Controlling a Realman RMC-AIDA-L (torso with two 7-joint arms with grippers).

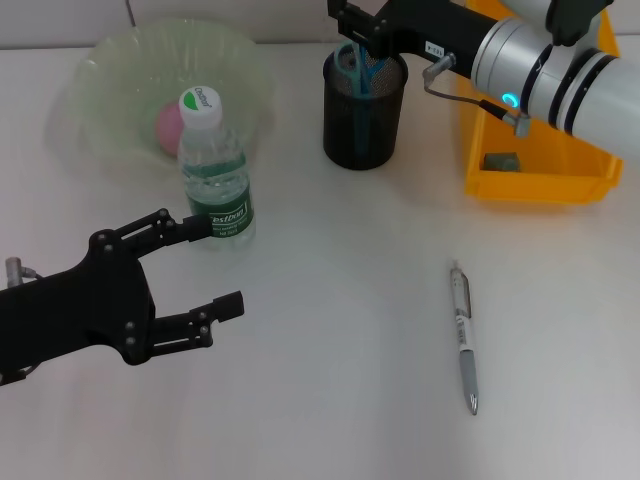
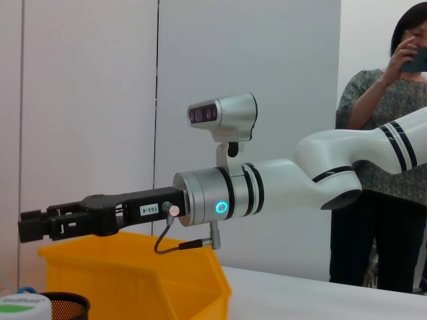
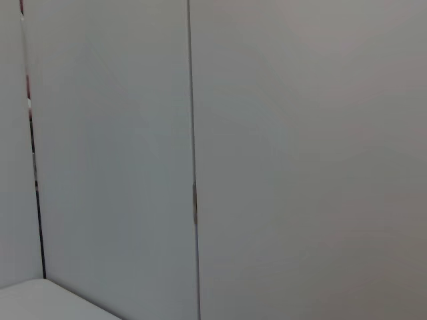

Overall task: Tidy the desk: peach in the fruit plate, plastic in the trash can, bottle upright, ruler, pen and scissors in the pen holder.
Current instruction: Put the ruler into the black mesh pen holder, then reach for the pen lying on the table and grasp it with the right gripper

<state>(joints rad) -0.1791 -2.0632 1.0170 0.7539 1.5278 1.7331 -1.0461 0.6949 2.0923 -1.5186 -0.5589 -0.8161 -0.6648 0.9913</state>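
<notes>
One item is left loose on the white tabletop [image 1: 330, 400]: the pen [image 1: 463, 335], lying flat, well apart from the holder [image 1: 363, 112] on the side toward me and a little to the right. It is a slim, stiff stick with a pale barrel, a grey grip section and its tip pointing toward me. I judge it light and smooth, likely to roll or skid if nudged from one side, so I would pinch it across the barrel near the middle, fingers square to its length.

From the holder, a black mesh cup standing upright, the right end effector [image 1: 345, 25] reaches farther back and higher up; I cannot tell whether its fingers are apart or together. Blue scissors [image 1: 352, 64] stand inside, handles up, hard plastic loops over metal blades. I cannot make out a ruler.

Left of the holder stands the bottle [image 1: 213, 170], upright, clear thin plastic with a white cap and green label; it looks partly filled, so fairly light and easy to tip. Just behind it is the plate [image 1: 110, 70], a translucent pale green bowl with a wavy rim, holding the round pink peach [image 1: 169, 123], soft and easily bruised.

Well toward me from the bottle, the left end effector [image 1: 205, 270] hovers with its black fingers spread apart, holding nothing.

Right of the holder sits the yellow bin [image 1: 540, 175], rigid plastic, with a small greyish scrap inside.
</notes>
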